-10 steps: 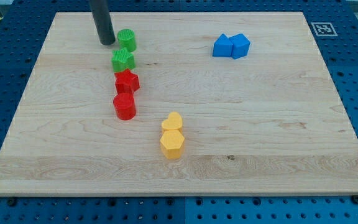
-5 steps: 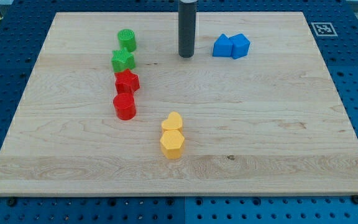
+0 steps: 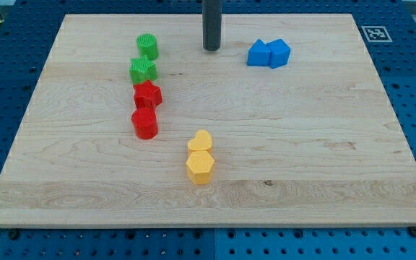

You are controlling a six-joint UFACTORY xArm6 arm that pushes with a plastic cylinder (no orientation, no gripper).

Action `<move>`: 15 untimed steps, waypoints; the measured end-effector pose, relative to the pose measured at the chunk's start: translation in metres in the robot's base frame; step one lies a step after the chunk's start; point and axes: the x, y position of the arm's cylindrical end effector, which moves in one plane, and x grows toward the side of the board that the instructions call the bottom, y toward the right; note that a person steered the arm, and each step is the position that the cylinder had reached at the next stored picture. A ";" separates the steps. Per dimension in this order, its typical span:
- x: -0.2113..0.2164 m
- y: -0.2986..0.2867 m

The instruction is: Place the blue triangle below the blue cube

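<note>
The blue triangle (image 3: 258, 53) sits near the view's top right, touching the left side of the blue cube (image 3: 279, 53). My tip (image 3: 211, 48) rests on the board to the left of the blue triangle, a short gap away, at about the same height in the view. The rod rises straight up out of the view's top.
A green cylinder (image 3: 147, 47), a green star-shaped block (image 3: 143, 70), a red star-shaped block (image 3: 148, 94) and a red cylinder (image 3: 144, 123) form a column at the left. A yellow heart-shaped block (image 3: 201, 141) and a yellow hexagon (image 3: 199, 166) sit at the centre bottom. A marker tag (image 3: 373, 33) lies at the top right corner.
My tip moved from beside the green cylinder rightward across the board, then slightly up toward the view's top. No block has moved.
</note>
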 end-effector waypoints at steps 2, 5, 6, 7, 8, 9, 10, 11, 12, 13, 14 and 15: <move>0.013 0.093; 0.047 0.096; 0.046 0.084; 0.048 0.081; 0.060 0.079; 0.069 0.068; 0.076 0.045; 0.105 0.042; 0.121 0.060; 0.125 0.084; 0.134 0.101; 0.147 0.103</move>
